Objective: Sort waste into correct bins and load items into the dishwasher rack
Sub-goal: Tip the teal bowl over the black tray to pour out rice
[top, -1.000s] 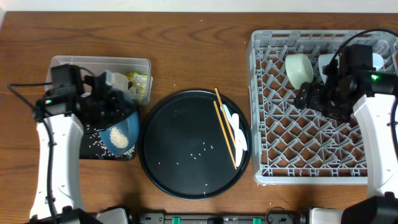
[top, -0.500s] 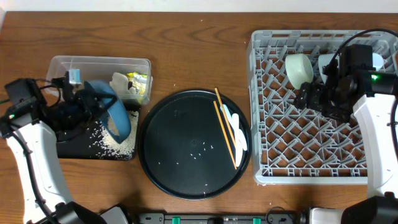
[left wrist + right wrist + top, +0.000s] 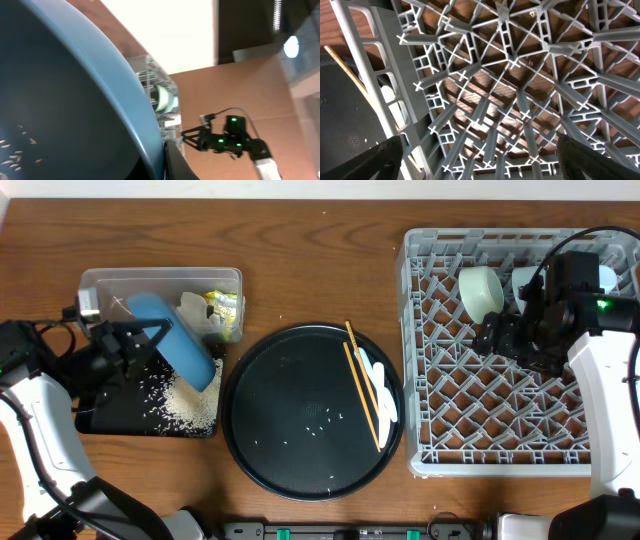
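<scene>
My left end effector (image 3: 138,343) is clamped on the bowl (image 3: 175,345) at its rim, tipped on edge over the black tray (image 3: 105,418) — rice (image 3: 190,405) heaped below. It's stiff, smooth, likely slippery, so a rim pinch seems right. My right end effector (image 3: 500,335) gapes over the rack (image 3: 500,435).

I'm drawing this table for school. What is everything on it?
dishwasher rack: one, grey, right side
cups: three, pale, in rack's back
round tray: one, black, middle
chopsticks: two, wooden, on round tray
spoons: more than one, white, beside chopsticks
tub: one, clear, back left
napkins: count unclear, white, in tub
wrapper: one, yellow-green, in tub
flat tray: one, black, before tub
rice: many grains, white, on both trays
bowl: one, blue, tipped over flat tray
left gripper: one, black, shut on bowl
right gripper: one, black, open above rack
</scene>
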